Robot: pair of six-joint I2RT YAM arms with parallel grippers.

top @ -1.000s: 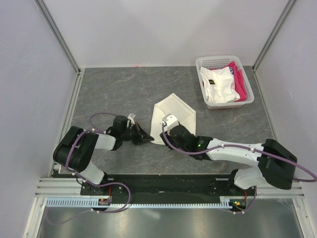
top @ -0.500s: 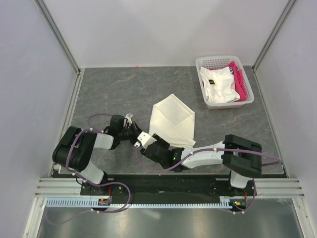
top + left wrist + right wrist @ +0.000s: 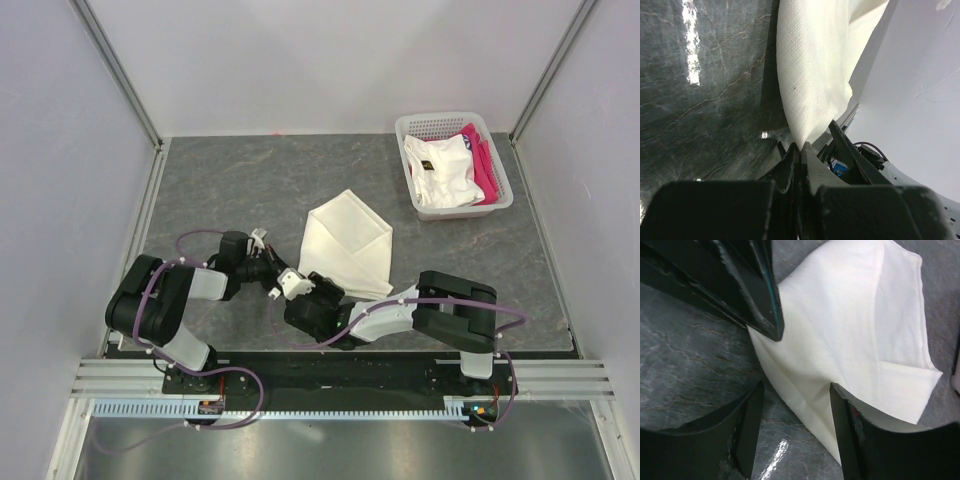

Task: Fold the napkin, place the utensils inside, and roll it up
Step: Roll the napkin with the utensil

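While your left claw (image 3: 799, 147) has stayed pressed together at the near-left corner of the napkin (image 3: 348, 240), your right arm has pulled back from over the cloth and tucked in low beside it. Your right claw (image 3: 796, 395) now stands apart, straddling that same corner and gripping nothing. The left one pinches cloth. I'd judge you are still on the fold. No spoon shows, so loading and rolling remain. The napkin lies mid-worktop (image 3: 230, 180), cream-white, thin and flat, folded into overlapping layers with a pointed far end, well apart from the basket (image 3: 405, 125).
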